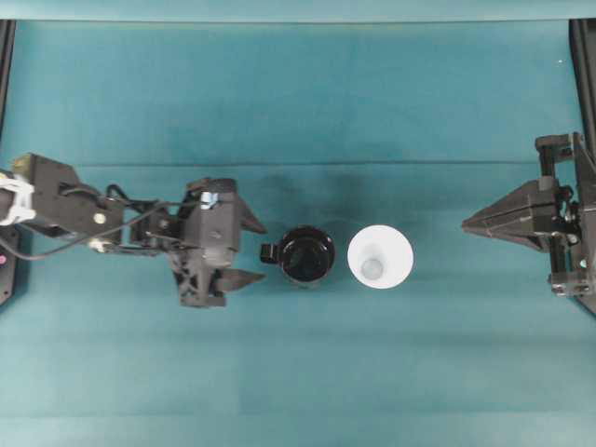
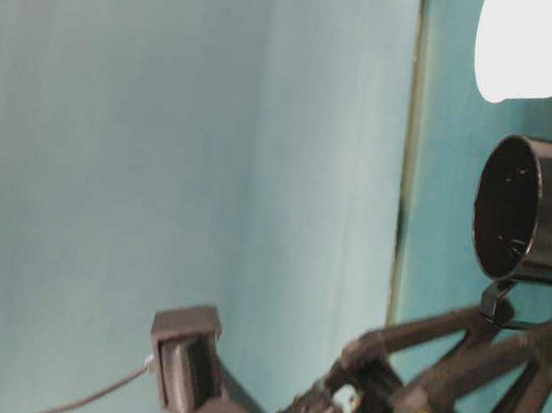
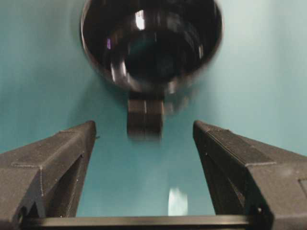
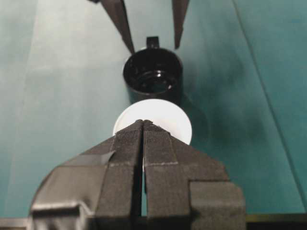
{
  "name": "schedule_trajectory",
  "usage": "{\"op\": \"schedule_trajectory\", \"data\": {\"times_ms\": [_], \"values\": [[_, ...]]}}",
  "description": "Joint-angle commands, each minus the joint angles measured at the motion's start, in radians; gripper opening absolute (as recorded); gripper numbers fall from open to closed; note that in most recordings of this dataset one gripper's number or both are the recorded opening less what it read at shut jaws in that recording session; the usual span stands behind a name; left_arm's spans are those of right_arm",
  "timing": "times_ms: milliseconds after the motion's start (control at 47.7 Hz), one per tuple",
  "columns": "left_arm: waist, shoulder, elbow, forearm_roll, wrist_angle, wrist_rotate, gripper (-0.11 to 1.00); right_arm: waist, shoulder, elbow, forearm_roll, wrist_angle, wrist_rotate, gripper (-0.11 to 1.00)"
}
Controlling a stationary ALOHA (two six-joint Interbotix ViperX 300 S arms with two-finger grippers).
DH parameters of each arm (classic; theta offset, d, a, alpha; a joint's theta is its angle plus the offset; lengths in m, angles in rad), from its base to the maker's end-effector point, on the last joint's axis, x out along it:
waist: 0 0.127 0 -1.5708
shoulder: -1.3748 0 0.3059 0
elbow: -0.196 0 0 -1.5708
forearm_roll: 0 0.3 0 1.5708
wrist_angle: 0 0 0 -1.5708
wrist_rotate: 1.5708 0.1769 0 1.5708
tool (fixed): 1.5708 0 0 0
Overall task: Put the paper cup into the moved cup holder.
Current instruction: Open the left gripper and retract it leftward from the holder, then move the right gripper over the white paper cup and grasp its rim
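Overhead view gives me the layout: the glossy black cylindrical cup holder (image 1: 307,255) stands mid-table with its small tab handle (image 1: 268,252) toward my left gripper (image 1: 250,250), and the small white paper cup (image 1: 380,258) stands upright just beside it on the far side, a narrow gap between them. My left claw is spread wide, empty, its tips flanking the handle without touching it. My right gripper (image 1: 468,223) sits well apart from the cup, its fingers pressed together and holding nothing. To do this step well, I judge I should open the right claw first, approach the cup low, pinch its thin wall lightly so it does not crumple, lift clear above the black rim, then lower straight in. The left claw could steady the holder by its handle. Smooth teal cloth (image 1: 298,102) covers the table; dark frame rails (image 1: 582,74) edge both sides.
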Motion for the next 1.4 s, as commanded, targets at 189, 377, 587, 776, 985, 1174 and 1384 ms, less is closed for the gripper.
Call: {"op": "schedule_trajectory", "data": {"times_ms": [189, 377, 587, 776, 985, 1174, 1384], "values": [[-0.003, -0.201, 0.072, 0.002, 0.043, 0.000, 0.81, -0.003, 0.020, -0.043, 0.003, 0.026, 0.075, 0.01], [-0.003, -0.314, 0.133, 0.002, 0.048, -0.002, 0.81, -0.003, 0.081, -0.064, 0.003, 0.035, 0.156, 0.01], [-0.003, -0.382, 0.175, 0.002, 0.083, -0.029, 0.81, -0.008, 0.212, -0.118, 0.003, 0.074, 0.221, 0.02], [-0.003, -0.413, 0.186, 0.002, 0.117, -0.048, 0.81, -0.021, 0.334, -0.216, 0.000, 0.201, 0.242, 0.15], [-0.003, -0.417, 0.186, 0.002, 0.117, -0.048, 0.81, -0.034, 0.431, -0.307, 0.000, 0.333, 0.247, 0.67], [-0.003, -0.419, 0.186, 0.002, 0.117, -0.049, 0.81, -0.040, 0.531, -0.390, 0.000, 0.428, 0.247, 0.97], [-0.003, -0.419, 0.187, 0.002, 0.117, -0.049, 0.81, -0.064, 0.621, -0.454, 0.000, 0.460, 0.247, 0.92]]}}
